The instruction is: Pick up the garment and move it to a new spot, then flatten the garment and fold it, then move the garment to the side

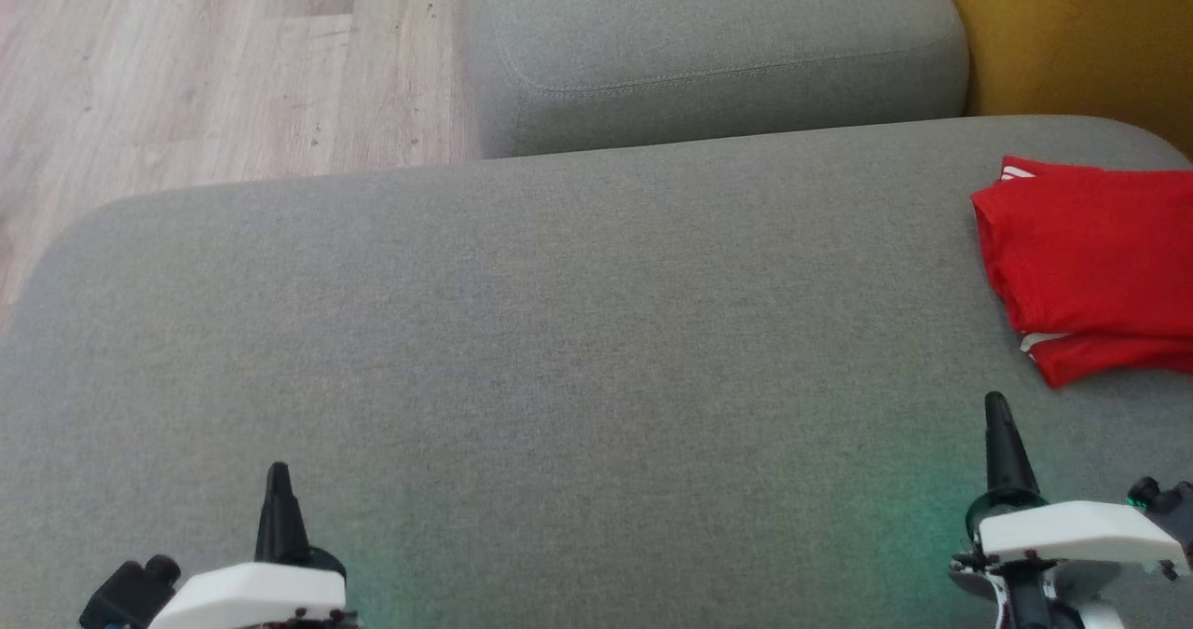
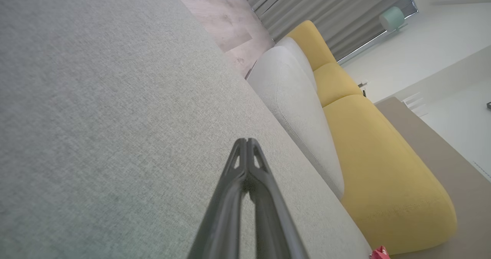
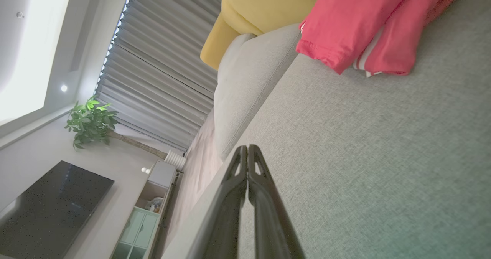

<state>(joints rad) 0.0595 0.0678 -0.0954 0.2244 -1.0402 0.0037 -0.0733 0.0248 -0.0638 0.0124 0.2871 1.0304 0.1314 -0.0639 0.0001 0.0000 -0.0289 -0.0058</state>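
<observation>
Head view: right gripper [image 1: 995, 401] closed; empty

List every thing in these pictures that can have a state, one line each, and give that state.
red garment: folded, lying on the grey cushion to the robot's right, not held
left gripper: shut, holding nothing
right gripper: shut, holding nothing, apart from the garment
curtains: drawn shut
television: screen dark

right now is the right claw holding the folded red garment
No, the right claw is shut on nothing, clear of the folded red garment on the grey fabric cushion.
</observation>
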